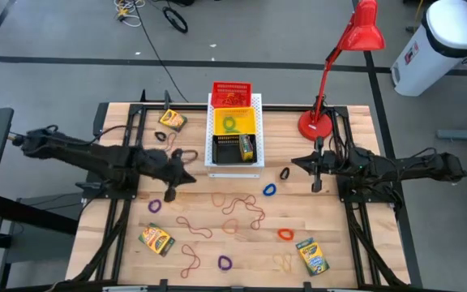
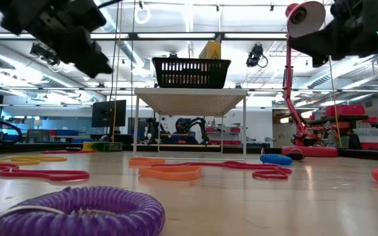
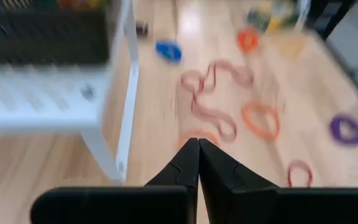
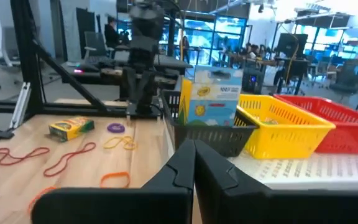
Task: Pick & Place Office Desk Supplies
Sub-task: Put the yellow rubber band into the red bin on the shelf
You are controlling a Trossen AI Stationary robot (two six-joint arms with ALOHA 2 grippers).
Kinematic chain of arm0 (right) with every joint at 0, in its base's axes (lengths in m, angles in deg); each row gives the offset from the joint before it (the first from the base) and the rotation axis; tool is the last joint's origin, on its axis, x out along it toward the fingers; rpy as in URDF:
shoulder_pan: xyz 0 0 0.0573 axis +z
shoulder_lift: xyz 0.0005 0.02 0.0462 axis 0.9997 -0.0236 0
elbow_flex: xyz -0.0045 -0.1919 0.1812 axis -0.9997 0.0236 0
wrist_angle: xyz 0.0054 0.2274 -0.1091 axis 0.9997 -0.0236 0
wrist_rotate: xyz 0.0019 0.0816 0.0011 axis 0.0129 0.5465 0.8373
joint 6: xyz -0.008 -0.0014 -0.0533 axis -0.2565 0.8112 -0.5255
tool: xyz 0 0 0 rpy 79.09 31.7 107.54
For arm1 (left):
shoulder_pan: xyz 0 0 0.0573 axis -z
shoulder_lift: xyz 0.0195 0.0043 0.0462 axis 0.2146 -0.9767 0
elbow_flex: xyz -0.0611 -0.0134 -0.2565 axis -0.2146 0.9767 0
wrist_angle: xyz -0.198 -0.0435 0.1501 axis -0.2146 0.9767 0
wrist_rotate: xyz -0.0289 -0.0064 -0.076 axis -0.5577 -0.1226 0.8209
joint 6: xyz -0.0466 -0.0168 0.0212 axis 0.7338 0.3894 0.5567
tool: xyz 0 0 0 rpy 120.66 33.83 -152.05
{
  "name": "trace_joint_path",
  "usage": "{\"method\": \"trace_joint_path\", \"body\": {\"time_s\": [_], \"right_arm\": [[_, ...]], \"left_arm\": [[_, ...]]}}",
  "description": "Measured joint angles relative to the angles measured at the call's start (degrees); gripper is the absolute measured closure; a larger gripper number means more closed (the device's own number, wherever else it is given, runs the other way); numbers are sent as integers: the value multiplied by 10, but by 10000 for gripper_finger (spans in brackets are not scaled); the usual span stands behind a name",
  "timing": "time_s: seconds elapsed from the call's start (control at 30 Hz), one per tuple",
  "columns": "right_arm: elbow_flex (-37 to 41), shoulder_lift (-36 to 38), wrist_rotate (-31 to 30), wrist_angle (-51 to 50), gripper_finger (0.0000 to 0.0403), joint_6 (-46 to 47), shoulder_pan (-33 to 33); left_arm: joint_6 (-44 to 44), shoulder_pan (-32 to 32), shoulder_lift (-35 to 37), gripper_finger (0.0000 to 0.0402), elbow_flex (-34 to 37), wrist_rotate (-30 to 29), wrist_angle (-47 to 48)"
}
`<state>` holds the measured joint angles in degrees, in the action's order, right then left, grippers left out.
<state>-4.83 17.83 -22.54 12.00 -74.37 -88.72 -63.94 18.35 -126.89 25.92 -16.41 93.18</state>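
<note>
Supplies are mostly still loose on the table (image 1: 120, 243), so I'd call this between picks: nothing's being carried right now. Landmark is the white board (image 1: 233, 166) with its three baskets: the black basket (image 1: 232, 151) already has a crayon box (image 1: 247, 146) standing in it, the yellow basket (image 1: 233, 123) has a green loop (image 1: 230, 124), and the red basket (image 1: 231, 94) sits behind those.

Left gripper (image 1: 171, 193) hangs just left of the board's front corner, fingers (image 3: 185, 165) pressed together with nothing between them. Right gripper (image 1: 317, 186) waits off to the board's right, beside the lamp (image 1: 340, 65), also closed and empty.

In front of the board there's a tangle of rubber bands (image 1: 233, 212), a blue loop (image 1: 269, 190), and a purple loop (image 1: 154, 206) close to the left gripper. Next move, I reckon: the left one needs to spread its fingers, drop over that purple loop or a nearby band, and pinch. Thin flat stuff, so easy to miss.
</note>
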Motion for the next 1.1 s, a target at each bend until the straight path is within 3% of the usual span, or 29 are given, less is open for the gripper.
{"method": "trace_joint_path", "body": {"time_s": [0.13, 0.3, 0.57, 0.8, 1.1], "right_arm": [[24, 18, 0, 1, 394, 21, 0], [42, 20, 0, 9, 394, 21, 0], [46, 20, 0, 17, 394, 20, 0], [46, 19, 0, 13, 394, 18, 0], [46, 19, 0, 12, 394, 18, 0]], "left_arm": [[61, 78, -5, 375, -33, -65, 90], [155, 150, -26, 357, -56, -106, 182], [260, 222, -98, 296, -61, -147, 238], [289, 248, -189, 240, -61, -151, 239], [337, 221, -273, 182, -61, -134, 303]]}}
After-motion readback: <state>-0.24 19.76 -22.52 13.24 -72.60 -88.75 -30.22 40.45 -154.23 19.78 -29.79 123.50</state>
